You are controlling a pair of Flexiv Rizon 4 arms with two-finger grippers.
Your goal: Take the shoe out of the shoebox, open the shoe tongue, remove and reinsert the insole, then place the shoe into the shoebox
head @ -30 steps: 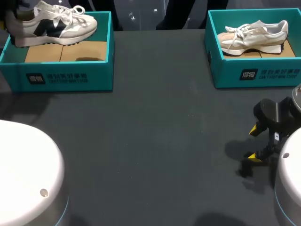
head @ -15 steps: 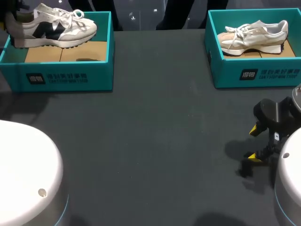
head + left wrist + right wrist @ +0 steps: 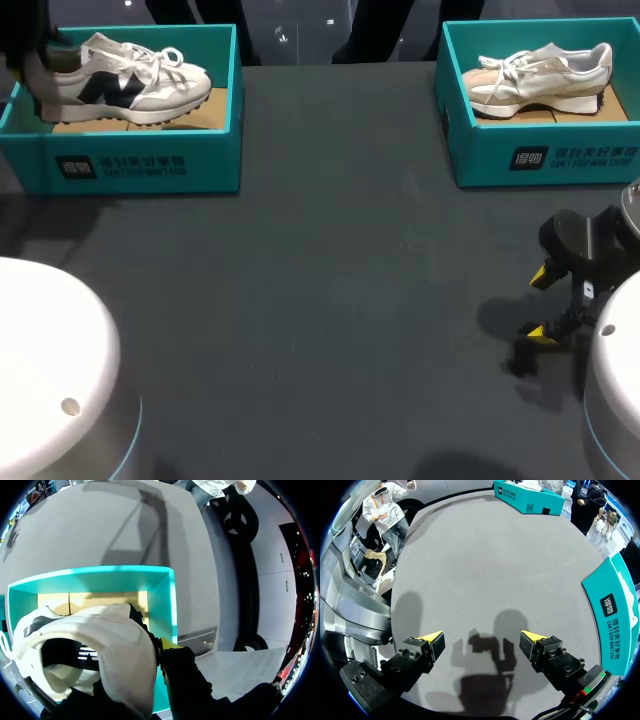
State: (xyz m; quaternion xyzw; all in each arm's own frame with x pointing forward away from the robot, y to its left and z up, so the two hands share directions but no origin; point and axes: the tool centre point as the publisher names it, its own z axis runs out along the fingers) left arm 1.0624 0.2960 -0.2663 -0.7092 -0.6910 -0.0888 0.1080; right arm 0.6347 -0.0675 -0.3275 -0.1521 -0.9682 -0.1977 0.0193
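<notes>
Change: the white-and-navy sneaker [image 3: 125, 85] has shifted over the last second, down into the left shoebox [image 3: 140, 165] and a bit to our right. It's still inside the box outline.

Our left claw [image 3: 159, 647] is clamped on the sneaker's heel. Only one yellow tip shows in the left wrist view; the other is hidden behind the heel collar, probably inside the shoe.

Our right claw [image 3: 481, 637] hasn't moved. It hangs spread wide over bare tabletop [image 3: 330, 300], gripping nothing.

The right shoebox [image 3: 545, 160] and its beige sneaker [image 3: 540, 70] are unchanged.

We read this as the put-back step under way: shoe gripped and being lowered, not yet released in the box. Tongue and insole work should all be done by now.
</notes>
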